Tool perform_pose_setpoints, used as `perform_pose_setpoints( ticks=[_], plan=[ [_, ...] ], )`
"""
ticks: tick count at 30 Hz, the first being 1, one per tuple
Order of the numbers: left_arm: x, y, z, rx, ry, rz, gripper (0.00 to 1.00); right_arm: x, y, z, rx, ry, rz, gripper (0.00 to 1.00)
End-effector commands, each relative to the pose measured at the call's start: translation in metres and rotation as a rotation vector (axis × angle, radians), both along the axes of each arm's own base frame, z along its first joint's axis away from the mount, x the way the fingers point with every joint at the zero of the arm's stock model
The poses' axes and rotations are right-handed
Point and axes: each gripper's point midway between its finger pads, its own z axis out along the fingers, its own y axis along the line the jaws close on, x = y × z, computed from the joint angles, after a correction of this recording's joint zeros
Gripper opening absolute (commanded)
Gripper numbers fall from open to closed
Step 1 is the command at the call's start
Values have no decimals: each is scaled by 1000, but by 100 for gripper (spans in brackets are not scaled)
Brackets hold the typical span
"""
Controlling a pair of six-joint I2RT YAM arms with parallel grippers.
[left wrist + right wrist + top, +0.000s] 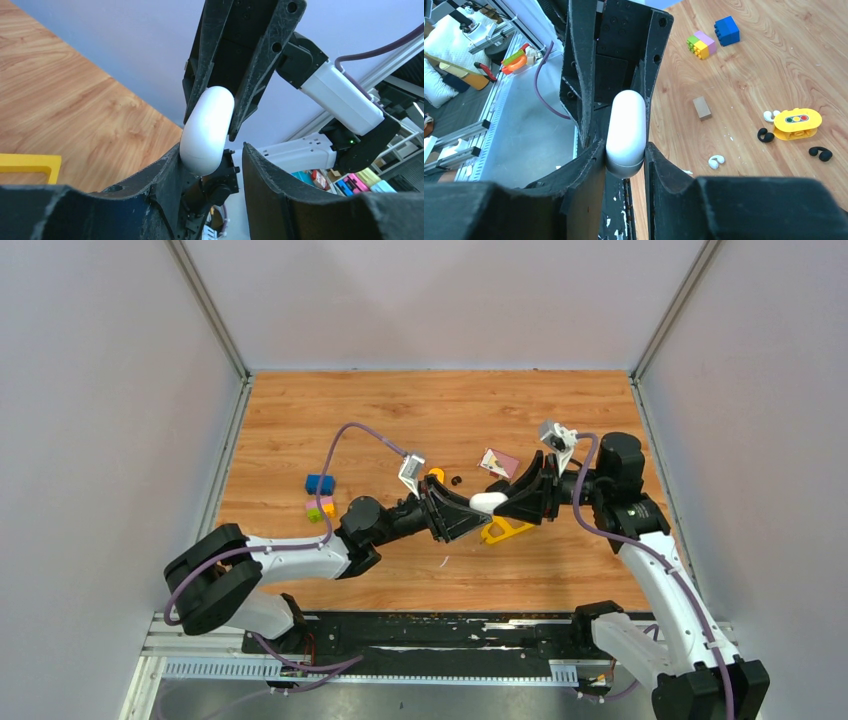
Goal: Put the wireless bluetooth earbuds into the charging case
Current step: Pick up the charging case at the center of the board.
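The white pill-shaped charging case [488,502] [207,130] [625,130] hangs in the air above the middle of the table, its lid closed. My right gripper [507,504] [624,147] is shut on one end of it. My left gripper [470,514] [212,150] faces it from the other side with the case's other end between its fingers. One finger touches the case and the other stands a little apart. On the wood lie two white earbuds [716,161] [769,116] and two black earbuds [765,135] [820,153].
A yellow traffic-light toy [797,123] sits among the earbuds. A tan block [702,108], a blue brick [727,30] [320,483] and a multicoloured brick [701,44] lie to the left. A yellow triangle [505,531] lies under the grippers, and a pink card [497,461] lies behind them.
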Motion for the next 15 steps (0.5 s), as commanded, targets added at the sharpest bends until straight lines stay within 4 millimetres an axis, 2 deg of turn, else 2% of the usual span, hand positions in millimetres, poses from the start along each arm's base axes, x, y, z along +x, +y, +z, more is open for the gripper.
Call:
perform_pose_setpoints(
  ticks=[1, 4, 11, 15],
  plan=[
    [-12, 6, 39, -123, -74, -43, 50, -2, 0, 6, 18, -39, 8, 3],
    [-12, 5, 39, -121, -74, -46, 47, -2, 0, 4, 19, -29, 7, 3],
    [-8, 2, 32, -91, -60, -36, 51, -6, 1, 2, 25, 11, 21, 5],
    [-7, 0, 28, -59, -71, -27, 45, -7, 1, 1, 29, 22, 30, 5]
  ],
)
